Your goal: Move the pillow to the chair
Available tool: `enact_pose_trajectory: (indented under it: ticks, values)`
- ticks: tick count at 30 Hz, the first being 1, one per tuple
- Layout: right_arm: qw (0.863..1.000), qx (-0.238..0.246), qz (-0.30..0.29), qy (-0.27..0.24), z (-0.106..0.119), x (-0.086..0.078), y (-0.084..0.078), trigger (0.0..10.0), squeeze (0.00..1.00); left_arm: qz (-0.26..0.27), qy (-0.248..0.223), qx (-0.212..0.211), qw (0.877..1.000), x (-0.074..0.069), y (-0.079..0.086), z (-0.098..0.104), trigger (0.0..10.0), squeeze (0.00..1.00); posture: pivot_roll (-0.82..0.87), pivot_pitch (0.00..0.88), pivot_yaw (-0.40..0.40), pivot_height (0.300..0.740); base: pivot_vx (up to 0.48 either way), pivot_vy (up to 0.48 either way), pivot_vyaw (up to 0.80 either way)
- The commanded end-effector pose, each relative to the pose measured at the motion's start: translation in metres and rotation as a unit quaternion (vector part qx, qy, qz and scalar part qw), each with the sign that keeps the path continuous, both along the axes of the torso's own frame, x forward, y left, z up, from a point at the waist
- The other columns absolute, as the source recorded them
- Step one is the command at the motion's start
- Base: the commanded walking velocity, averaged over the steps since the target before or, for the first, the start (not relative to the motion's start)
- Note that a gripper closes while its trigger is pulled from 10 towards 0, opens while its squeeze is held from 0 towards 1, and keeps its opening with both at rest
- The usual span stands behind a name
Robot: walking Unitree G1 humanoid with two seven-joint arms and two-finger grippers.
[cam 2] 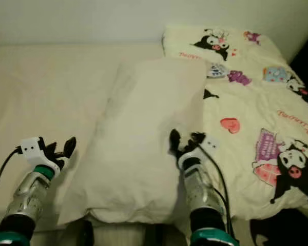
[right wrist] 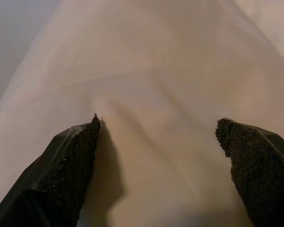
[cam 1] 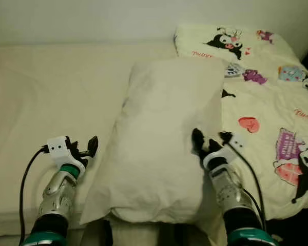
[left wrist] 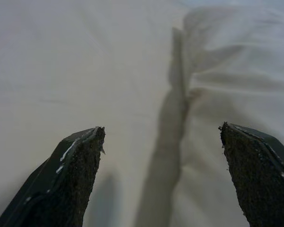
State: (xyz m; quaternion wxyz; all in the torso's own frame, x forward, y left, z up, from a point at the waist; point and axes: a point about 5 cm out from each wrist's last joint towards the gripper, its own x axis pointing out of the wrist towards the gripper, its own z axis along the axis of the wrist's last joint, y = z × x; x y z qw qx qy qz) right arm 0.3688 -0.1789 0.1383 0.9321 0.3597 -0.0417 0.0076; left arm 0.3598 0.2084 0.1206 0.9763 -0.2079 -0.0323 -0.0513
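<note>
The pillow (cam 1: pixel 164 138) is of matt, cream cloth, soft and lightly creased under the right gripper (cam 1: pixel 211 141). Beside the left gripper (cam 1: pixel 87 148), the bed sheet (cam 1: pixel 46 102) is smooth, matt fabric. The blanket (cam 1: pixel 269 97) right of the right gripper is printed cloth. The fingers (left wrist: pixel 78 175) have rough, grainy black pads; the arms look of shiny metal.

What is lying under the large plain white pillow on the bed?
The plain white pillow lies on the cream bed sheet; its right edge overlaps the cartoon-printed blanket. Anything hidden directly beneath it cannot be seen.
</note>
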Motion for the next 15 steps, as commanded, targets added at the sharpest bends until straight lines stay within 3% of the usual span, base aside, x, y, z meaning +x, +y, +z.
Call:
enact_pose_trajectory:
  ticks: [1,4,8,15]
  values:
    - [1.000,0.020,-0.002,0.002,-0.005,-0.003,-0.005,10.0,1.00,-0.008,0.020,-0.013,1.000,-0.004,0.001,-0.012,10.0,1.00,-0.14,0.298,0.078,0.602,0.000,0.000,0.00]
    - [0.999,0.035,0.000,-0.008,-0.002,-0.004,-0.010,10.0,1.00,-0.023,0.027,-0.029,0.999,-0.004,-0.001,-0.015,10.0,1.00,-0.15,0.300,0.081,0.602,0.000,0.000,0.00]
    - [0.999,0.030,0.033,-0.006,-0.003,-0.013,-0.023,10.0,1.00,-0.070,0.062,-0.123,0.988,-0.005,-0.015,-0.029,10.0,1.00,-0.21,0.313,0.066,0.602,0.000,0.000,0.00]
    - [0.998,0.020,0.058,-0.002,-0.005,-0.020,-0.017,10.0,1.00,-0.047,0.079,-0.123,0.988,-0.005,-0.015,-0.035,10.0,1.00,-0.25,0.327,0.062,0.602,0.000,0.000,0.00]
